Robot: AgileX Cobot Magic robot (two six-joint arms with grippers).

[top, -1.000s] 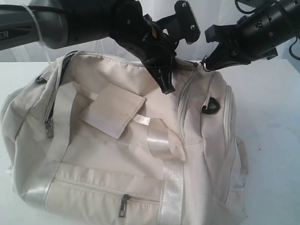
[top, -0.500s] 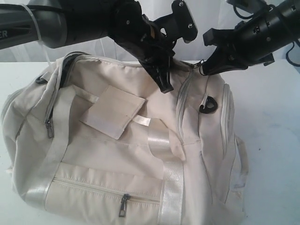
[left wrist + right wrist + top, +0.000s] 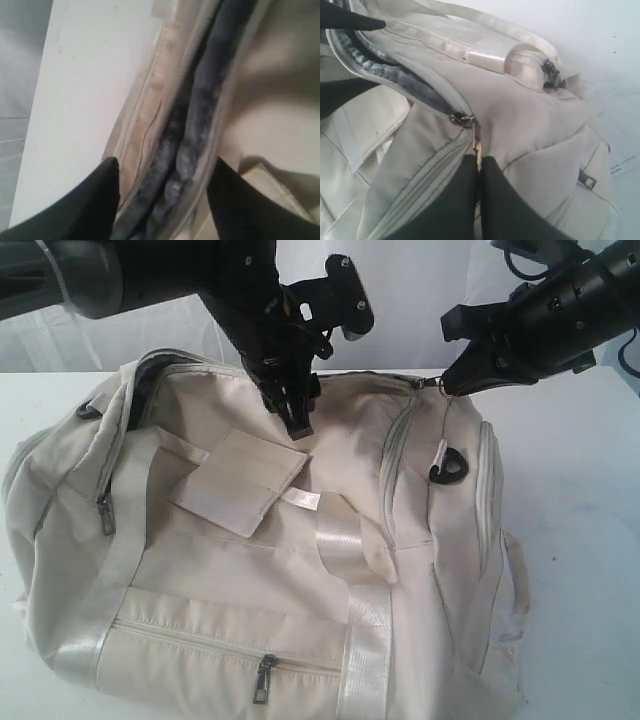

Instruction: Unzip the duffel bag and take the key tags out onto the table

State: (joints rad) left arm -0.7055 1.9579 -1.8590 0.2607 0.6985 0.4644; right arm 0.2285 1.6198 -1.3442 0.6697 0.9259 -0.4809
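The duffel bag sprawls on the bench, zip side toward the far edge. The right tool pinches the zipper pull. The left tool is spread astride the open seam's grey lining.

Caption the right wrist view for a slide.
Right gripper shut on the zipper pull, duffel bag unzipped, grey lining showing.
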